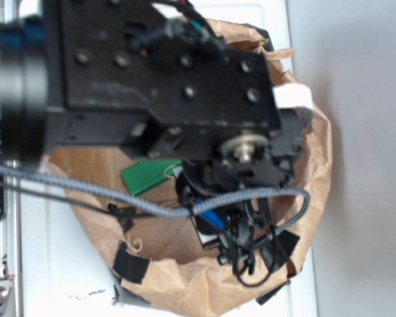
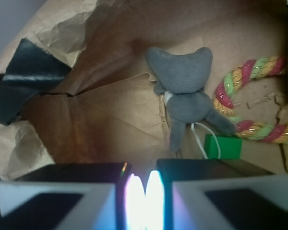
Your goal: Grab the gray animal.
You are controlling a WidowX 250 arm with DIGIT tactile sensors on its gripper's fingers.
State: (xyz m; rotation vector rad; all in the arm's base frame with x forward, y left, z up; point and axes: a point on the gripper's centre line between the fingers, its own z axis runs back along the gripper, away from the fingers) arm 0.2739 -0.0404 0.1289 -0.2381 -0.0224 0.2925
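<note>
Wrist view looks down into a crumpled brown paper bag [image 2: 101, 120], and the gray animal [image 2: 186, 93] lies on the bag's flat paper floor, right of the middle of that floor. Its broad ears spread toward the far side of the bag, its thin limbs trail toward the camera, and nothing grips it. Just beside the animal, on its right, curls a red-yellow-green rope ring [image 2: 240, 103]; one of the animal's limbs reaches to the ring's lower loop and seems to touch it. A thin white cord [image 2: 199, 139] runs from the animal's body down toward a green block [image 2: 223, 146], which sits near the animal's lower end, partly hidden behind the claw. Black tape [image 2: 24, 79] patches the bag's torn wall well to the animal's left.

The claw [image 2: 144, 199] fills the bottom edge of this view, nearer the camera than the animal and apart from it. Its two pale fingers [image 2: 53, 203] stand nearly together with only a bright narrow slit between them, clenched on nothing.

From the exterior view the black arm [image 1: 165, 72] covers most of the bag, and the animal cannot be seen there. The green block [image 1: 148, 175] shows beside the arm, with a gray braided cable [image 1: 119, 195] crossing in front. The bag rests on a white surface [image 1: 53, 264].
</note>
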